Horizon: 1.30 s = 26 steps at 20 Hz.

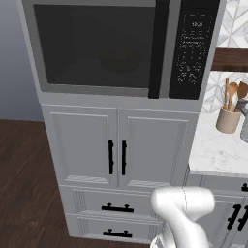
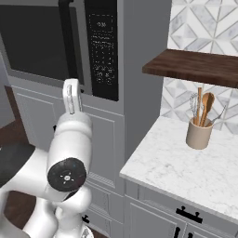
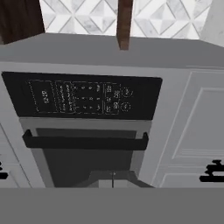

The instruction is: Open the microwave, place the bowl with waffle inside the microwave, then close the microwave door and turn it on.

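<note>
My tool (image 3: 112, 180) faces the closed microwave (image 1: 116, 48).
The tool is clenched on nothing, near the black handle (image 3: 85, 142). The keypad panel (image 3: 83, 96) shows a display; its small writing I cannot read.

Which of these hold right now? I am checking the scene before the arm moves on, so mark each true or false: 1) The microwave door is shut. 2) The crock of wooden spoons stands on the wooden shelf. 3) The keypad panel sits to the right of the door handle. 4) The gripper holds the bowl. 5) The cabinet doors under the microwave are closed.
1) True: the microwave door lies flush in its frame.
2) False: the crock stands on the marble counter, below the wooden shelf.
3) True: the keypad panel is right of the door handle.
4) False: the gripper is shut on nothing.
5) True: both cabinet doors are closed.
</note>
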Available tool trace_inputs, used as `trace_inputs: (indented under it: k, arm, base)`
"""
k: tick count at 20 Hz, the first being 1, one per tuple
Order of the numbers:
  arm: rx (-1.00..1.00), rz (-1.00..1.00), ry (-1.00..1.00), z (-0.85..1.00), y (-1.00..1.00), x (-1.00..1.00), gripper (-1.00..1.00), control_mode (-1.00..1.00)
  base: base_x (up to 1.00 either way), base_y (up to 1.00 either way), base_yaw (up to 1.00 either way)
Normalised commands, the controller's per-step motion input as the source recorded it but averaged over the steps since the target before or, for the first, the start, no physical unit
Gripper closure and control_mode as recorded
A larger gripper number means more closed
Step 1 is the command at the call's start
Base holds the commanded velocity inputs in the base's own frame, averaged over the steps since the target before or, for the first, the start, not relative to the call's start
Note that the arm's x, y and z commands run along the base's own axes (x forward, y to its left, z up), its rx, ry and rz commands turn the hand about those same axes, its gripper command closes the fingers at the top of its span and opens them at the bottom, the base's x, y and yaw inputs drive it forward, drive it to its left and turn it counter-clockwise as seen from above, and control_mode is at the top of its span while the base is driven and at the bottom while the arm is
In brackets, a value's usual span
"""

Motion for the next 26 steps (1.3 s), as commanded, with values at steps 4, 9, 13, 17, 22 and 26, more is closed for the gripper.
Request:
trace_inputs:
  k: [4, 9, 13, 17, 22, 26]
  arm:
    - [-0.04, -0.01, 0.16, 0.0, -0.02, 0.36, 1.0, -1.0]
    - [0.01, 0.0, 0.04, 0.0, -0.11, 0.46, 1.0, -1.0]
    - [0.02, -0.01, -0.01, -0.02, -0.07, 0.46, 1.0, -1.0]
    - [0.0, -0.01, 0.0, -0.09, -0.01, 0.41, 1.0, -1.0]
    - [0.0, 0.0, 0.0, -0.13, 0.0, 0.38, 1.0, -1.0]
    - [0.0, 0.0, 0.0, -0.14, 0.0, 0.37, 1.0, -1.0]
  base:
    - [0.0, 0.0, 0.0]
    - [0.0, 0.0, 0.0]
    - [0.0, 0.0, 0.0]
    - [0.0, 0.0, 0.0]
    - [0.0, 0.0, 0.0]
    - [0.0, 0.0, 0.0]
